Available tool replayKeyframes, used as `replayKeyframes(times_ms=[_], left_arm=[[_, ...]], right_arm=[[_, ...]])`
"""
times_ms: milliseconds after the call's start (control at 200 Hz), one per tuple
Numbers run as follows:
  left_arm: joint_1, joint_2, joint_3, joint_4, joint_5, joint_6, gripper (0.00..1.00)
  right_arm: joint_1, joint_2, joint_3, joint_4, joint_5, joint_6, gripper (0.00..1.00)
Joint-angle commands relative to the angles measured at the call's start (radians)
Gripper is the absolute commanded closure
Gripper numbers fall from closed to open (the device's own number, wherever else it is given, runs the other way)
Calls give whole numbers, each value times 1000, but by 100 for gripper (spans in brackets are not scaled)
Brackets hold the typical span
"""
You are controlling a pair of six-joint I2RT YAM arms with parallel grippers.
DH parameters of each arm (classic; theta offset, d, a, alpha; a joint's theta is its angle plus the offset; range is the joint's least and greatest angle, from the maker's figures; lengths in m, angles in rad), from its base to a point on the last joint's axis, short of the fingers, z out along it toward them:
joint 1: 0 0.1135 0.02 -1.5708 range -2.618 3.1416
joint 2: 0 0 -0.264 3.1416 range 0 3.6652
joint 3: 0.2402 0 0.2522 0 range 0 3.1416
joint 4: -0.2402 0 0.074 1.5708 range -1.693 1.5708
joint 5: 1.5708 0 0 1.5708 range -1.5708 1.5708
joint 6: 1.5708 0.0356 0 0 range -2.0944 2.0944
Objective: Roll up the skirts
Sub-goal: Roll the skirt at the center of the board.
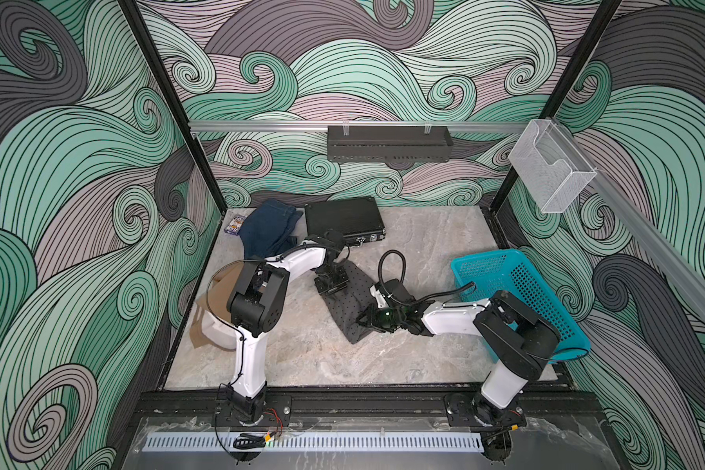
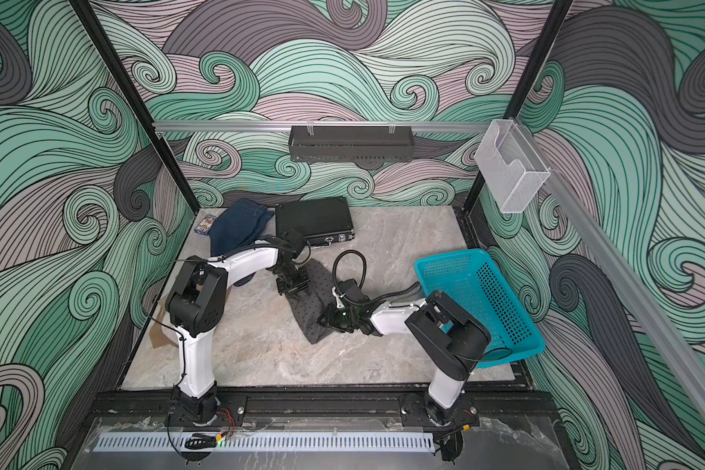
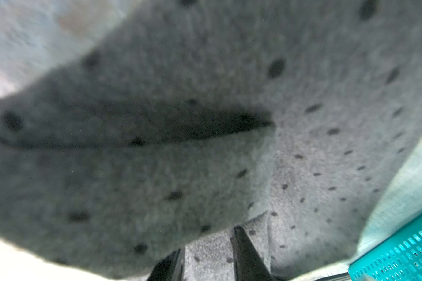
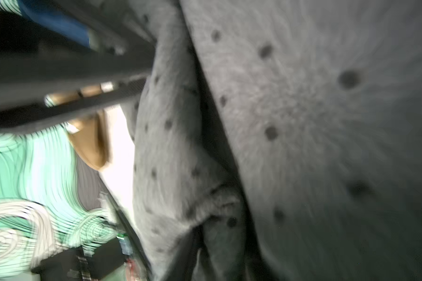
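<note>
The marbled table (image 1: 302, 358) carries a dotted grey skirt (image 1: 357, 293) at its middle, a denim skirt (image 1: 269, 232) far left beside a black case (image 1: 342, 217), and a tan skirt (image 1: 216, 293) at its left edge. A teal basket (image 1: 538, 293) sits at the right.

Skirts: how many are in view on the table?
3. The dotted grey skirt lies mid-table; the denim skirt back left, beside the black case; the tan skirt at the left edge, partly hidden behind the left arm.

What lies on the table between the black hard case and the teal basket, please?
Only bare marble tabletop, in both top views; the right arm's cable loop arches just beside that stretch.
</note>
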Motion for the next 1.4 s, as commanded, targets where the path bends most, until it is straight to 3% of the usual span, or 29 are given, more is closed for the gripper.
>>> replayKeyframes(times_ms=[0, 195, 340, 516, 631, 671, 706, 741, 851, 1021, 1181, 1236, 1396], left_arm=[[33, 72, -40, -30, -169, 27, 66], [30, 82, -19, -80, -144, 70, 66], [31, 114, 19, -157, -105, 131, 66], [33, 149, 56, -208, -52, 178, 66], [33, 166, 69, -217, -27, 191, 65], [33, 174, 76, -224, -22, 198, 65], [34, 180, 85, -233, -16, 205, 65], [34, 186, 95, -242, -14, 212, 64], [36, 197, 132, -278, -31, 231, 63], [42, 211, 169, -297, -30, 253, 63], [54, 205, 141, -264, -9, 260, 63], [56, 204, 140, -261, -8, 260, 63], [82, 167, 122, -217, 38, 235, 57]], right_arm=[[-1, -76, -35, -176, 47, -175, 61], [4, -348, -112, -166, 188, -372, 41], [90, -489, -129, -145, 394, -658, 34], [276, -440, -109, -101, 569, -1140, 28], [348, -387, -82, -123, 602, -1324, 25], [361, -374, -83, -124, 599, -1376, 19], [369, -362, -86, -122, 589, -1419, 3], [375, -349, -89, -116, 586, -1451, 1], [410, -303, -92, -95, 587, -1526, 1], [449, -157, -80, 15, 727, -1640, 1], [450, -39, -50, 86, 816, -1667, 1], [450, -10, -44, 114, 848, -1656, 9], [448, 29, -4, 66, 837, -1491, 54]])
